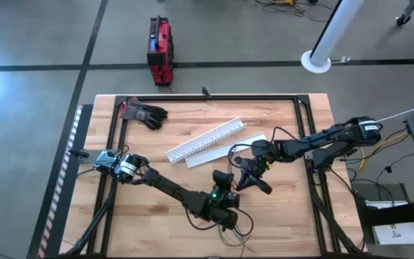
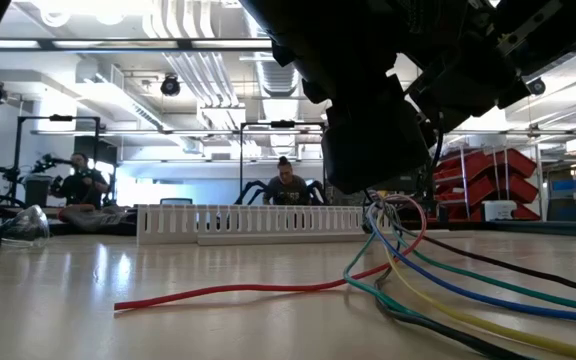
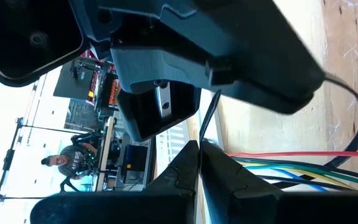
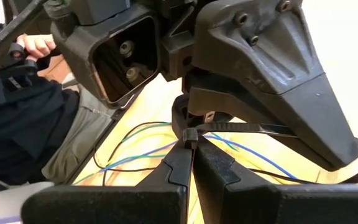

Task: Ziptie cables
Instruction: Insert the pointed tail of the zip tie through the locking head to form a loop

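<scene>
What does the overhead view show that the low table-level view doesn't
Only the high view shows the table's full layout: the black glove near a far corner, the red case on the floor beyond the table, and both arms meeting at the table's middle, left pincer beside right pincer. Only the low view shows the cables fanning out individually by colour, red, green, blue, yellow and dark, plus seated people in the room behind. Both show the white slotted channel lying beyond the pincers.
</scene>
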`<state>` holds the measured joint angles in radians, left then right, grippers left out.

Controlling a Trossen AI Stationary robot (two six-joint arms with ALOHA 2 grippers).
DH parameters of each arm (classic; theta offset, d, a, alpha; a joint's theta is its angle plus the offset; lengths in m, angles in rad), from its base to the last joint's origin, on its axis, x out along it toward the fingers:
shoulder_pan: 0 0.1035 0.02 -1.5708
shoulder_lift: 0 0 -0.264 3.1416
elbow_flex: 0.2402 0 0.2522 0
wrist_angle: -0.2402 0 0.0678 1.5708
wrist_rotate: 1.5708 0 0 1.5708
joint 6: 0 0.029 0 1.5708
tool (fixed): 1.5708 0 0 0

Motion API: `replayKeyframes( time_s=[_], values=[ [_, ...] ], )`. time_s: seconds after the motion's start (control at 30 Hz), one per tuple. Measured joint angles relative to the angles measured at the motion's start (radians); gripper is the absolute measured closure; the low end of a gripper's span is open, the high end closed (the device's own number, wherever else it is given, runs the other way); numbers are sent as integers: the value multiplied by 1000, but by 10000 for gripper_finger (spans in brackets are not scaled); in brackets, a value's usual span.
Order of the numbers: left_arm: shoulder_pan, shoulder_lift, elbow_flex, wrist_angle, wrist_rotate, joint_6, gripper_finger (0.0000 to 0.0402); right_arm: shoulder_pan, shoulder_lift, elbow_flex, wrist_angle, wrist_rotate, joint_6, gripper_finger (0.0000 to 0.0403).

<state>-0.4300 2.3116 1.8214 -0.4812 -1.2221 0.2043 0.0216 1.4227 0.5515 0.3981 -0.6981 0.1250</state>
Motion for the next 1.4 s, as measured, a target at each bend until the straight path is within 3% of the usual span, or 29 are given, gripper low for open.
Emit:
replayKeyframes(
  time_s=[0.7, 1.4],
  values=[
    [7, 0, 0, 24, 0, 0, 401, 0, 0, 0, 22, 43, -7, 403],
    [8, 0, 0, 12, 1, 0, 401, 0, 0, 0, -15, 17, -11, 403]
  ],
)
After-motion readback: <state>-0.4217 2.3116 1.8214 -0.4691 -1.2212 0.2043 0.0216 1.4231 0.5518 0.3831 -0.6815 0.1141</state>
